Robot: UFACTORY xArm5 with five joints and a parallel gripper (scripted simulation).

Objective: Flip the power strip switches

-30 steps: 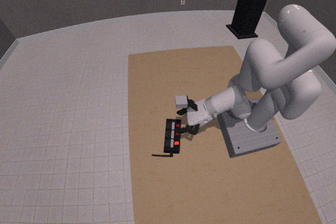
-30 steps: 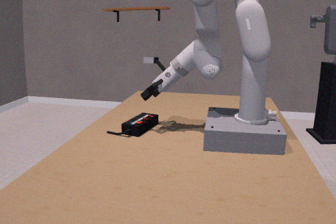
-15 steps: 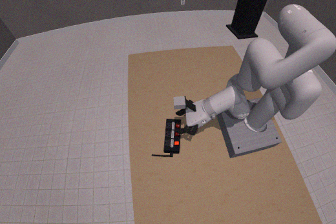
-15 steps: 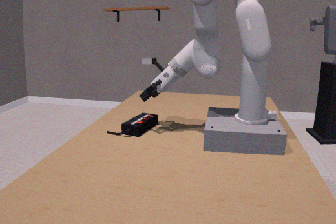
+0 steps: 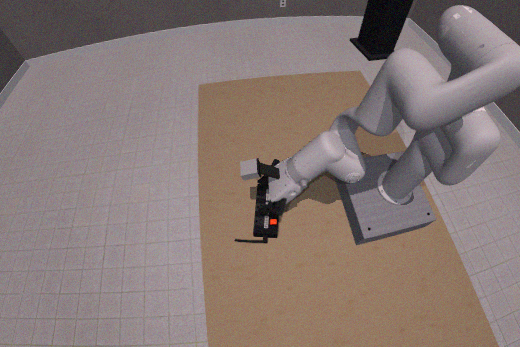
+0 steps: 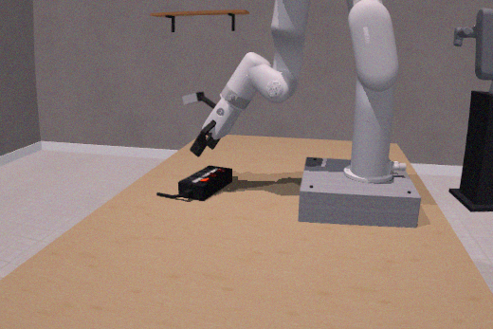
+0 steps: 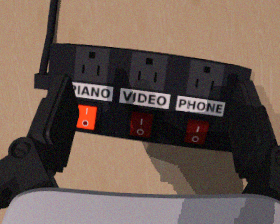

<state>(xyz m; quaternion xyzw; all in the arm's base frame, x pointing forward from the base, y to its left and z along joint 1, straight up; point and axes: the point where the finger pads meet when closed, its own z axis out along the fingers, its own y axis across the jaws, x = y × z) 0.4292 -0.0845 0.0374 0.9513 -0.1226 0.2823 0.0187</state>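
The black power strip (image 5: 265, 218) (image 6: 209, 182) (image 7: 151, 72) lies flat on the tan table (image 5: 310, 282) (image 6: 237, 263), right way up, with its cord (image 5: 250, 240) (image 6: 166, 194) at one end. In the wrist view its three rocker switches carry labels. The PIANO switch (image 7: 86, 117) glows bright orange-red. The VIDEO switch (image 7: 140, 124) and the PHONE switch (image 7: 196, 131) are dark red. My gripper (image 5: 272, 188) (image 6: 203, 143) (image 7: 154, 95) is open and empty. It hangs tilted a little above the strip, with a finger on each side of it in the wrist view, touching nothing.
The arm's grey base block (image 5: 385, 212) (image 6: 357, 196) stands on the table to the right of the strip. A black pedestal (image 5: 385, 12) (image 6: 476, 168) stands on the floor beyond the table. A small shelf (image 6: 199, 13) hangs on the back wall.
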